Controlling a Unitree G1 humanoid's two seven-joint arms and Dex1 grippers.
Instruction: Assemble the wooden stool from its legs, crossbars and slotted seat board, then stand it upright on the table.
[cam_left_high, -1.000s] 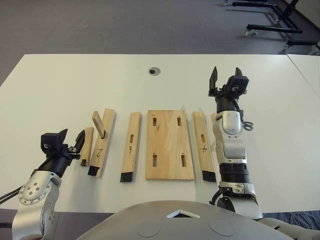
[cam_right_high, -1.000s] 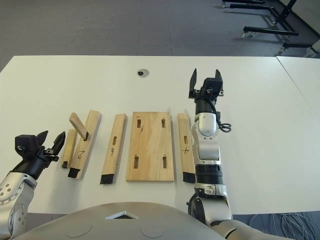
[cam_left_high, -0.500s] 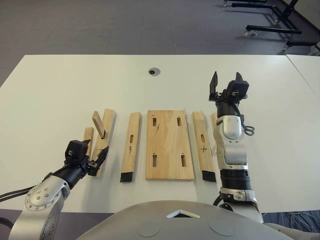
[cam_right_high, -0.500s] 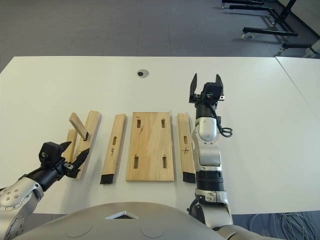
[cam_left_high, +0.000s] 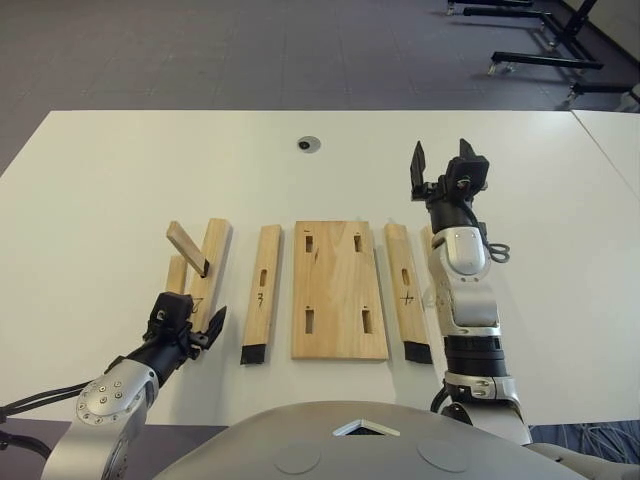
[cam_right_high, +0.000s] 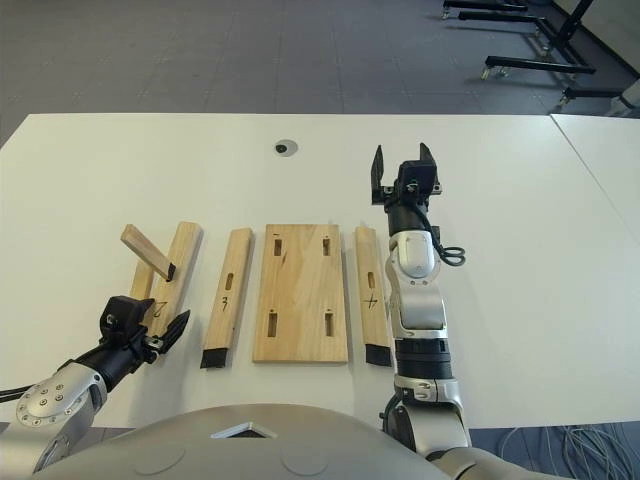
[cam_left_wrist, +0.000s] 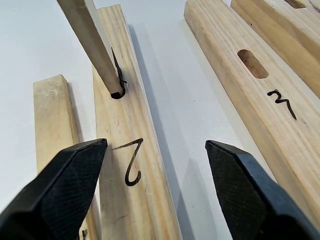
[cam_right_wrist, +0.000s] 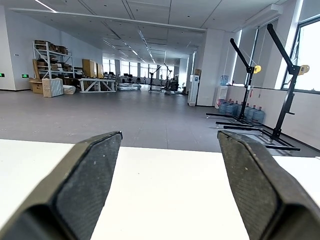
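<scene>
Two grippers, both jaws apart — your left gripper (cam_left_wrist: 156, 145) over leg marked 2 (cam_left_wrist: 135, 210) (7 o'clock), right gripper (cam_left_high: 440, 158) upright at 1 o'clock.

Left gripper (cam_left_high: 187, 327) low with jaws apart; right gripper (cam_left_high: 441, 172) raised, jaws apart.

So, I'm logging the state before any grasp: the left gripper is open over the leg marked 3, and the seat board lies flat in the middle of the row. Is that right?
Not quite. The left gripper is open over the leg marked 2, not 3. The left wrist view shows the 2 lying between its fingers. The seat board does lie flat in the middle of the row.
</scene>
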